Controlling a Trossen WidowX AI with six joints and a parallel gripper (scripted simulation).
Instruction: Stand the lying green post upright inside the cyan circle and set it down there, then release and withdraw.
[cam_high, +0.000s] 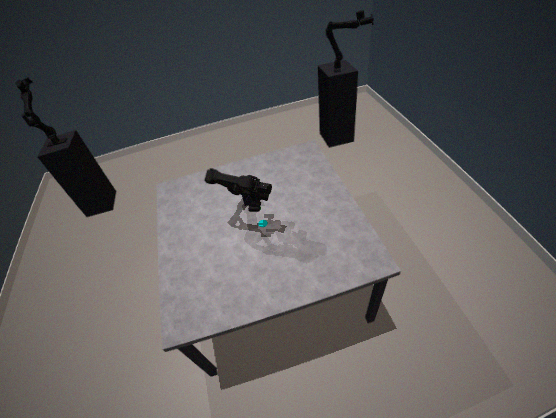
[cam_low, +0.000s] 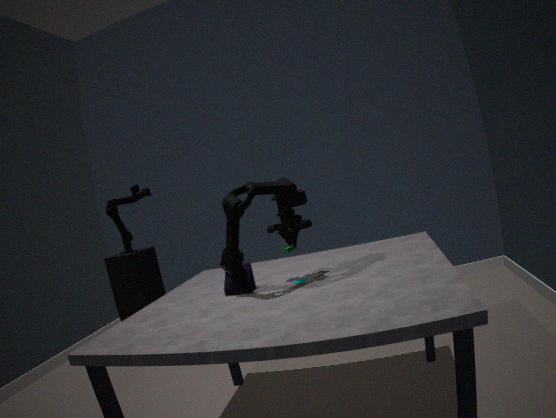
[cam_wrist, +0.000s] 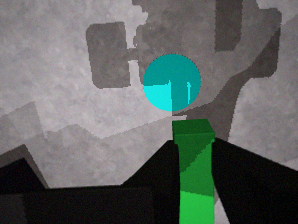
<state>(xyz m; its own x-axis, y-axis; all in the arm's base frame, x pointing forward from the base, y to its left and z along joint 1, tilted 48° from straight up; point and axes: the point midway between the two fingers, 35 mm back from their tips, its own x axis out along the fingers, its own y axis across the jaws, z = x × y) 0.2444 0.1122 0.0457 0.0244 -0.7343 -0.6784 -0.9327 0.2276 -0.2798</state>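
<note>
Green post (cam_wrist: 196, 165): clamped between the fingers of the gripper (cam_low: 290, 241), carried in the air above the table (cam_low: 380, 300), not touching the surface. In the wrist view the post runs up from the bottom edge, its free end just below the cyan circle (cam_wrist: 172, 82). In the exterior view only the post's green tip shows under the fingertips, hanging above and slightly left of the circle.

Cyan circle: flat on the grey tabletop, partly covered by the arm's shadow.

Arm (cam_low: 235, 220): rises from its base (cam_low: 239, 280) on the table's far side, arches over, wrist pointing down.

Surroundings: two dark pedestals (cam_high: 338, 102) on the floor beyond the table, each carrying a small black articulated arm (cam_high: 340, 35).
</note>
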